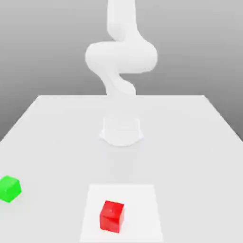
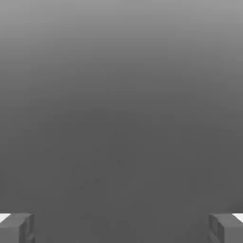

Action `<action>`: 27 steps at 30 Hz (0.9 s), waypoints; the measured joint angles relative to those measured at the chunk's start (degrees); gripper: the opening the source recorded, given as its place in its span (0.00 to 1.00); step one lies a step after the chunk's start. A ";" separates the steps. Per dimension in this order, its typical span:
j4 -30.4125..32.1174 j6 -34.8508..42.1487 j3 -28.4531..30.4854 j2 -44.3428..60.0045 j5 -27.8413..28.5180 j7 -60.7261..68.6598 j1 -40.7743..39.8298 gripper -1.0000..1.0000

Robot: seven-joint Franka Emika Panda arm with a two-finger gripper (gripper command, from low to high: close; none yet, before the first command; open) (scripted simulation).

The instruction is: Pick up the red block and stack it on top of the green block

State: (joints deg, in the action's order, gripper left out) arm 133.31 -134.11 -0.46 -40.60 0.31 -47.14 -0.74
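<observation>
"Start the list at the exterior view's left, please."
"Item: one green block [image 1: 9, 189], plain-sided, resting on the pale table [image 1: 190, 152] at the very edge of the view, its faces turned at an angle."
"And next along?"
"Item: one red block [image 1: 112, 216], the piece to be stacked. It sits on a white square [image 1: 142, 213] laid on the table, well apart from the green one and over to its right as the exterior view has it. Turned slightly askew to the square's edges."
"Where on the square?"
"Left of its middle, toward the near side. A stretch of bare white remains to the block's right."
"The machine?"
"Item: one white arm [image 1: 121, 57], rising from a rounded base [image 1: 121, 133] on the table, behind the square. Bent into a thick horizontal section partway up, then on upward past the top of the view."
"Last entry, the hand?"
"Item: one gripper [image 2: 121, 228], two-fingered, in the hand view. Condition: wide, its dark fingers [image 2: 10, 228] far apart, plain grey between them."
"And the red block's status?"
"Down on the white square, apart from the green one, which stands on the table with its top bare."
</observation>
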 joint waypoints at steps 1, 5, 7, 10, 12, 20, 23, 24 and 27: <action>0.65 -0.98 -0.20 2.26 0.14 -0.57 -0.33 0.50; 3.13 -4.77 -0.81 10.74 0.63 -2.68 -1.44 0.50; 4.34 -6.61 -0.97 14.91 0.91 -3.73 -1.85 0.50; 6.16 -9.39 -1.23 21.14 1.28 -5.28 -2.52 0.50; 7.37 -11.23 -1.31 25.30 1.48 -6.28 -2.87 0.50; 12.21 -18.63 -1.01 41.89 1.22 -9.53 -3.72 0.50; 13.75 -21.66 -1.03 48.09 0.49 -10.17 -3.81 0.50; 13.76 -23.13 -1.01 50.16 0.46 -10.30 -3.81 0.50; 13.10 -28.16 -0.75 56.39 0.74 -10.64 -3.64 0.50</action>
State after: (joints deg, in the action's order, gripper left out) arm 146.40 -162.27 -1.21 15.79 1.04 -57.78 -4.38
